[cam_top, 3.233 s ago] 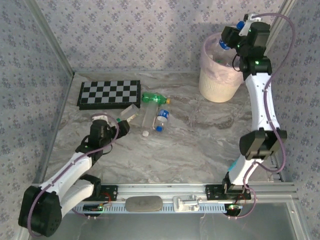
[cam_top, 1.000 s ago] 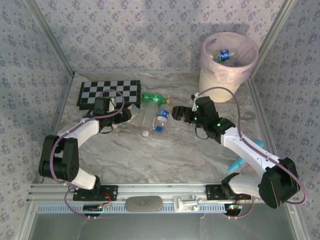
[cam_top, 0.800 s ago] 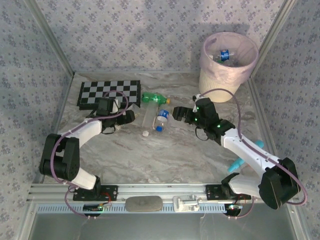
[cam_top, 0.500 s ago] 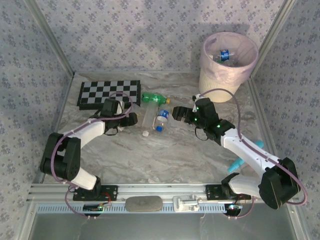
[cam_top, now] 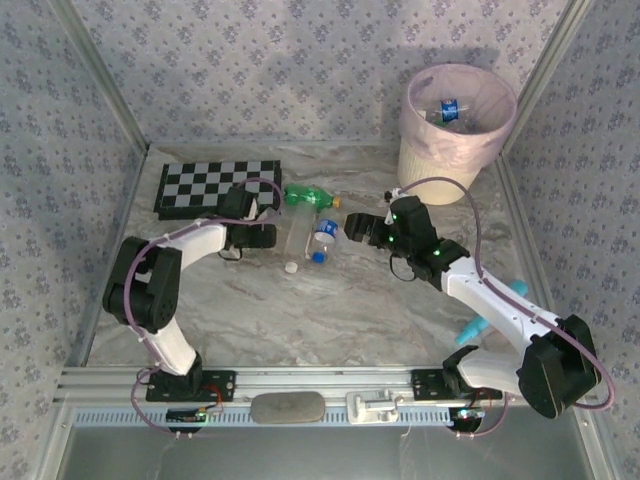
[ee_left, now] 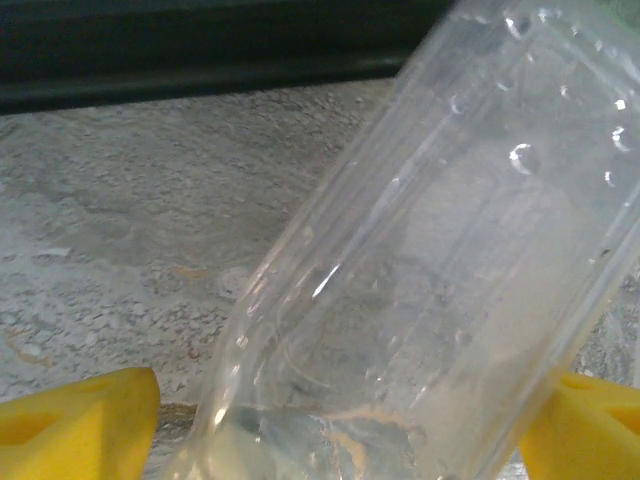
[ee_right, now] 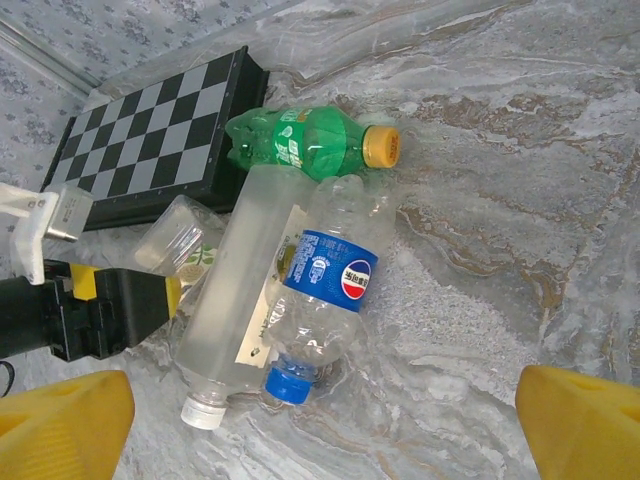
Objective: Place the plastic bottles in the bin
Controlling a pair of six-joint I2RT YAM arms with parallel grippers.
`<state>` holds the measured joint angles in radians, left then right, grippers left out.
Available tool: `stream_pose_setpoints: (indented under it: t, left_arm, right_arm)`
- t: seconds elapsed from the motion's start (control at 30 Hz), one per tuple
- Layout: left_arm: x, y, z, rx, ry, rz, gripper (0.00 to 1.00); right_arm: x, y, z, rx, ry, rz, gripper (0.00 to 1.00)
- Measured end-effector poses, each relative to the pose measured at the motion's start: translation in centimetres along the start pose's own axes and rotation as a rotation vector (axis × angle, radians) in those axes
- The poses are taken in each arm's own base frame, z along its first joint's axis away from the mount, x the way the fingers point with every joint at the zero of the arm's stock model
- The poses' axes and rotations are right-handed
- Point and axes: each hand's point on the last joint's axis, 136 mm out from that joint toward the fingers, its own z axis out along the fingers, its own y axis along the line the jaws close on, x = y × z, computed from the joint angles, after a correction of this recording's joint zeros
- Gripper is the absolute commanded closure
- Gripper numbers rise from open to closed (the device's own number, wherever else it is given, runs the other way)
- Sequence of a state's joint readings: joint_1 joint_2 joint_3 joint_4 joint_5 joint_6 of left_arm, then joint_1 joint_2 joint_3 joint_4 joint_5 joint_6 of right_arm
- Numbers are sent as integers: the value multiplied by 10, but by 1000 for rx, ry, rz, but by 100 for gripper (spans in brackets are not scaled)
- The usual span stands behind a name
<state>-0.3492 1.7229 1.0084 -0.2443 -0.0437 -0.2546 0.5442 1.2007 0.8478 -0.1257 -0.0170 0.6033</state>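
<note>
Upper right in the top view, the bin (cam_top: 440, 172) is standing against the wall; mid-frame the plastic bottles (cam_top: 297, 234) are lying between my left gripper (cam_top: 264, 236) and right gripper (cam_top: 352, 225). At my left wrist, my jaws are standing apart astride a clear bottle (ee_left: 420, 280). At my right wrist, my jaws are gaping wide, gripping nothing, bottles lying centre-left beside a chessboard (ee_right: 150, 130).

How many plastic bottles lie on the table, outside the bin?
4, clustered mid-table: green bottle farthest back, white-capped bottle and blue-labelled bottle side by side, small clear bottle leftmost.
</note>
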Motion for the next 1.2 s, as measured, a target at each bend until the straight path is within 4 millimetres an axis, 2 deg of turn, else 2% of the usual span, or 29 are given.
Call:
stream_pose_setpoints:
  t: [0.37,0.6,0.7,0.87,1.07,1.2]
  left_arm:
    - [4,-5,4,-3,29,48,45]
    - [4,-5,4,3,23,45,58]
    - [9,-4,-3,9,15,34,61]
    - [5,-7,-32,47,-55,7,64]
    - [-23,-26,-86,183,-237,-44,65]
    - [-34,-42,-124,293,-351,-65,65]
  right_arm:
    - [-4,0,-5,3,-16,0,0]
    - [-5,1,-9,1,-20,0,0]
    - [-8,3,-12,-7,-32,1,0]
    - [-14,5,-14,-25,-55,9,0]
    - [-14,5,-13,-36,-65,42,0]
    - [-16,15,-14,-90,-63,59,2]
